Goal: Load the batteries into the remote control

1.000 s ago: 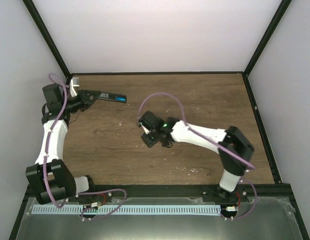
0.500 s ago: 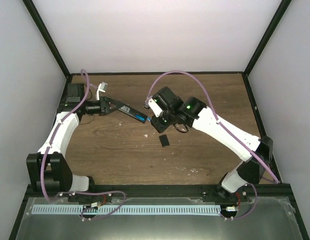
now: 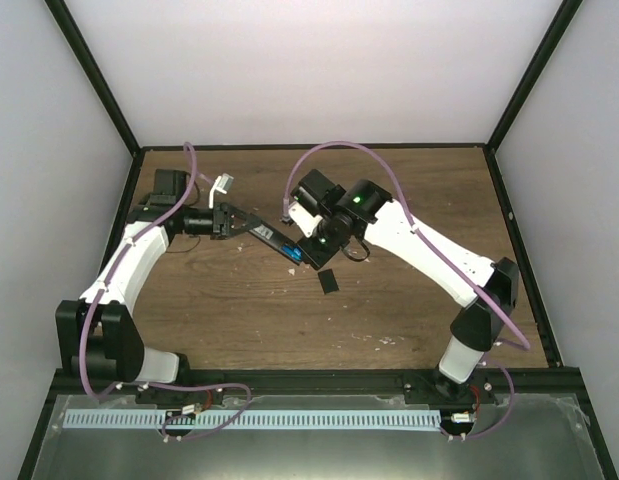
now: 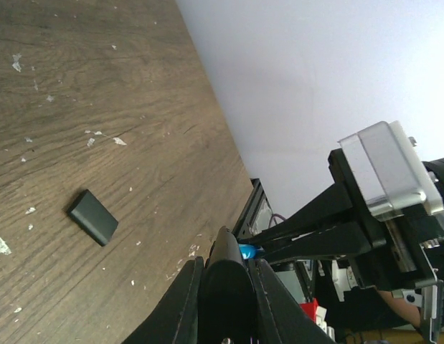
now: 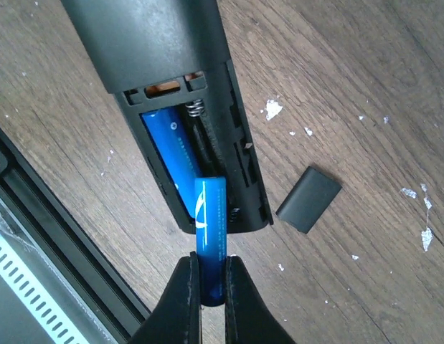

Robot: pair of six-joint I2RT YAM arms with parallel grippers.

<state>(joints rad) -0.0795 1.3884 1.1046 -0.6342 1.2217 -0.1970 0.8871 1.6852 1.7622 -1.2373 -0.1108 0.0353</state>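
My left gripper (image 3: 232, 222) is shut on the black remote control (image 3: 272, 236) and holds it out to the right, slot end towards the right gripper. In the right wrist view the remote (image 5: 164, 50) has its slot open, with one blue battery (image 5: 166, 154) lying inside. My right gripper (image 5: 209, 266) is shut on the second blue battery (image 5: 211, 215), whose far end rests over the slot's near edge. In the left wrist view my gripper (image 4: 227, 264) clamps the remote (image 4: 223, 247), and a blue battery (image 4: 249, 251) shows just beyond its tip.
The small black cover piece (image 3: 329, 282) lies flat on the wooden table (image 3: 409, 300) just right of the remote's end; it also shows in the right wrist view (image 5: 308, 199) and the left wrist view (image 4: 93, 216). Black frame rails border the table.
The left arm swung the remote from the back left towards the centre. The right gripper rose from the table's middle to the remote's slot end with the battery. The cover now lies exposed.
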